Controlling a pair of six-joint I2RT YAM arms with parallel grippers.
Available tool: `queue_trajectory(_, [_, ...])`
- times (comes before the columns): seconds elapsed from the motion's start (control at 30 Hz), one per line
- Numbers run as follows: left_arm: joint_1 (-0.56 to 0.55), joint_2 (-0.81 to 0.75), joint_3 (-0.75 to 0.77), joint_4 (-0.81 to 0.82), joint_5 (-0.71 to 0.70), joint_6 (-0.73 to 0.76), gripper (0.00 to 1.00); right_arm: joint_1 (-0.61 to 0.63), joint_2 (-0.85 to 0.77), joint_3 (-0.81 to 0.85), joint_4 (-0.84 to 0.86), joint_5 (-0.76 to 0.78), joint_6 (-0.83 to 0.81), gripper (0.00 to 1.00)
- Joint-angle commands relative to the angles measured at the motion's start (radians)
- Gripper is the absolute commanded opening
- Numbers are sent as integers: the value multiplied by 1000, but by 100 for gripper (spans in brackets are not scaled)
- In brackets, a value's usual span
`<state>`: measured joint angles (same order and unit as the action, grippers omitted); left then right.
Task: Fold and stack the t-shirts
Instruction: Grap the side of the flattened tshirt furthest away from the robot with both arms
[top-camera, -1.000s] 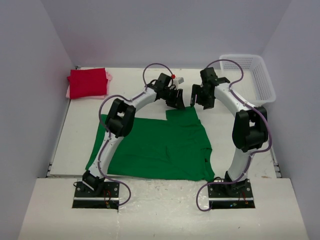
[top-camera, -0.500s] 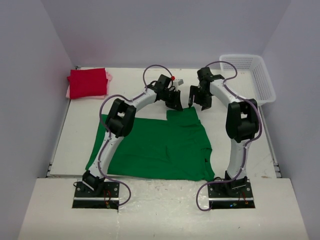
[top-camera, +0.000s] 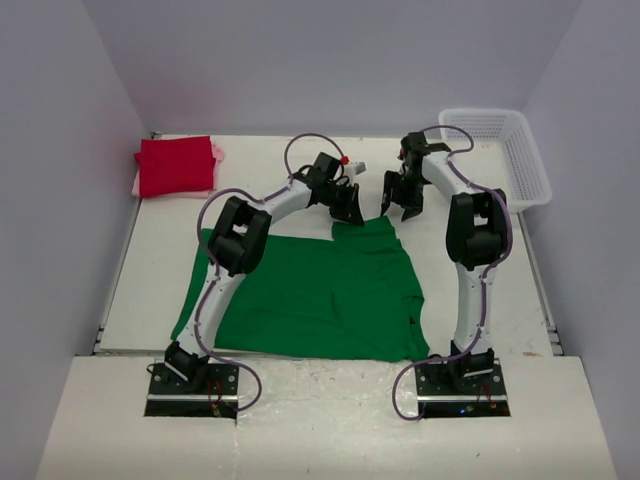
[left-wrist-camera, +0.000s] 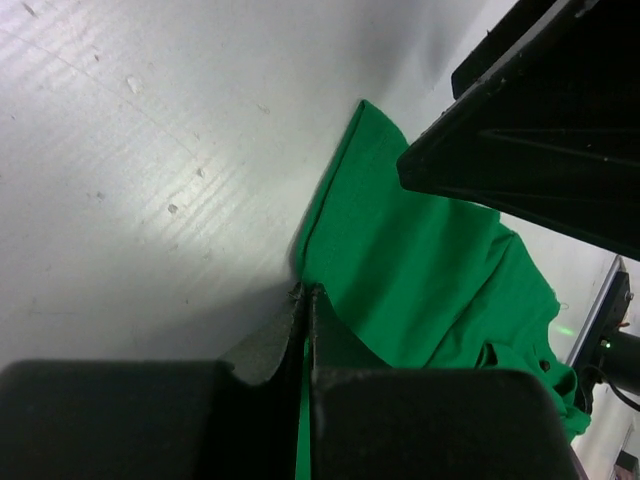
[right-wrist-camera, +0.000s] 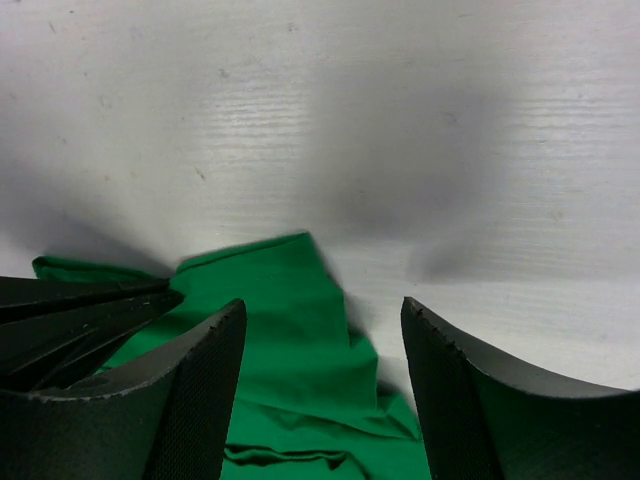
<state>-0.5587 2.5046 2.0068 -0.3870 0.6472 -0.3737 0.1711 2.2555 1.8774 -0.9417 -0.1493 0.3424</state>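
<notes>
Green t-shirt (top-camera: 320, 295) lies spread mid-table, not yet folded, w/ left gripper (left-wrist-camera: 304, 295) pinched shut on its far edge & right gripper (right-wrist-camera: 323, 315) jaws apart over the far corner, no grip yet; red t-shirt (top-camera: 175, 165) on pink t-shirt (top-camera: 137, 187) look folded & stacked far-left.

green t-shirt (top-camera: 320, 295): 1 | red t-shirt (top-camera: 175, 165): 1 | pink t-shirt (top-camera: 217, 154): 1 | basket (top-camera: 533, 170): 1 | arms (top-camera: 213, 290) (top-camera: 470, 300): 2

1. This was a robotics lab cell.
2. Plain walls (top-camera: 330, 60) enclosed the white desk (top-camera: 160, 250) on three sides.
3. The left arm base (top-camera: 192, 380) and the right arm base (top-camera: 457, 380) sat bolted at the desk's near edge.
</notes>
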Motion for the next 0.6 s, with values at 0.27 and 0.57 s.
queue_trajectory(0.27, [-7, -113, -54, -4, 11, 27, 0, 2, 19, 62, -62, -188, -34, 64])
queue_trajectory(0.57, [-7, -153, -82, 51, 26, 4, 0, 2, 15, 0, -57, -214, -31, 57])
